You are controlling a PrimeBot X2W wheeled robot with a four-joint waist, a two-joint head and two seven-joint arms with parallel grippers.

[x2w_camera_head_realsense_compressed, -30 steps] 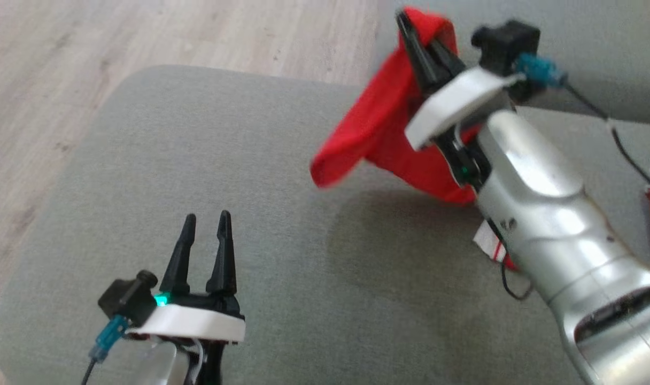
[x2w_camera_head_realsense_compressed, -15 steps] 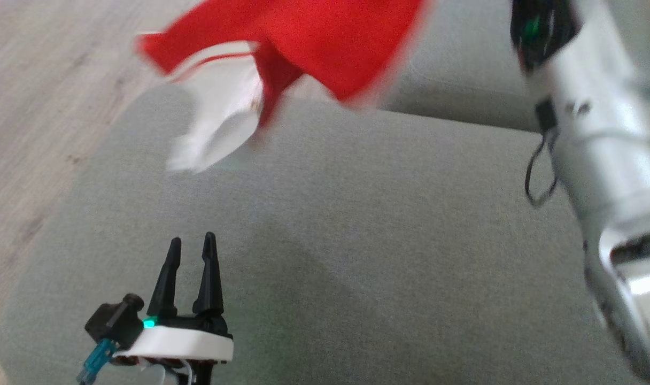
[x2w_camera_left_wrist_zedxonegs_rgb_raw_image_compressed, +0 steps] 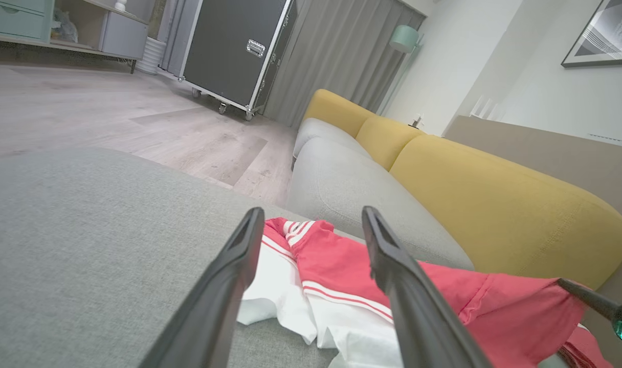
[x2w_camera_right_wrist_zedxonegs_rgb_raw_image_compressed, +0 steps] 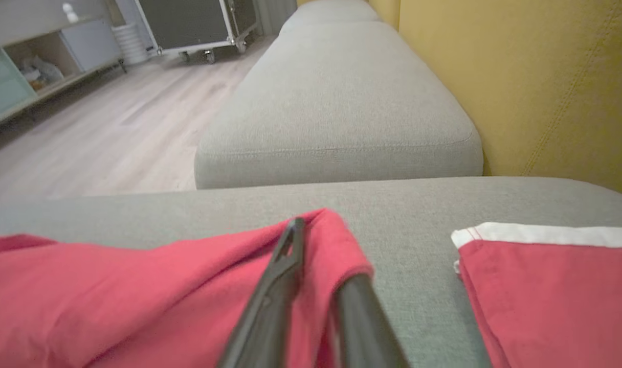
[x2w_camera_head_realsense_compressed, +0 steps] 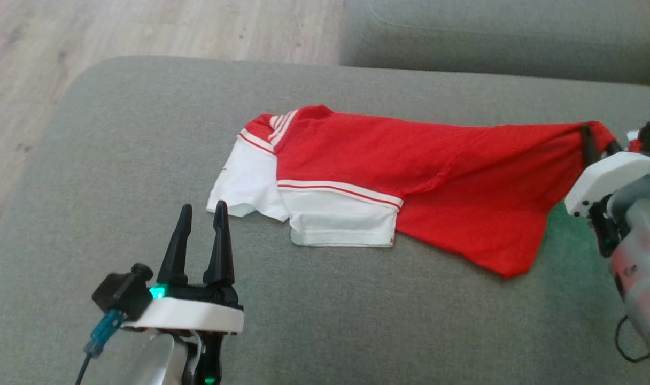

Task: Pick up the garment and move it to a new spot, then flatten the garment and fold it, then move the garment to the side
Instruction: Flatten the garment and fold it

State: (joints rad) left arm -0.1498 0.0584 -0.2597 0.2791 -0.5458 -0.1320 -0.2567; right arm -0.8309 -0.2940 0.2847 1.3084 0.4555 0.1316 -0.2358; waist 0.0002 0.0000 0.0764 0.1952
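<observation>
The garment (x2w_camera_head_realsense_compressed: 410, 176), a red top with white sleeves and red-striped white bands, lies spread across the grey sofa cushion (x2w_camera_head_realsense_compressed: 143, 133). Its sleeves, at the left end, point toward me, and lie side by side. The garment (x2w_camera_left_wrist_zedxonegs_rgb_raw_image_compressed: 341, 266) lies just beyond my left gripper (x2w_camera_head_realsense_compressed: 202, 211), which stands open and empty above the cushion; its fingers frame the sleeves in the left wrist view (x2w_camera_left_wrist_zedxonegs_rgb_raw_image_compressed: 312, 212). My right gripper (x2w_camera_head_realsense_compressed: 589, 136) is at the garment's raised right corner. There the red cloth (x2w_camera_right_wrist_zedxonegs_rgb_raw_image_compressed: 137, 286) lies between its fingers, which stand slightly apart (x2w_camera_right_wrist_zedxonegs_rgb_raw_image_compressed: 321, 255), and drapes over one of them.
Another piece of red cloth with a white band (x2w_camera_right_wrist_zedxonegs_rgb_raw_image_compressed: 546, 296) lies right of my right gripper. A second grey cushion (x2w_camera_head_realsense_compressed: 490, 37) adjoins at the back, with the yellow backrest (x2w_camera_left_wrist_zedxonegs_rgb_raw_image_compressed: 495, 204) along the right. Wood floor (x2w_camera_head_realsense_compressed: 143, 27) lies past the cushion's left edge.
The garment, swung high in the air by my right gripper, has come down and now lies spread on the cushion. My right arm has dropped low to the right. The head view has shifted.
</observation>
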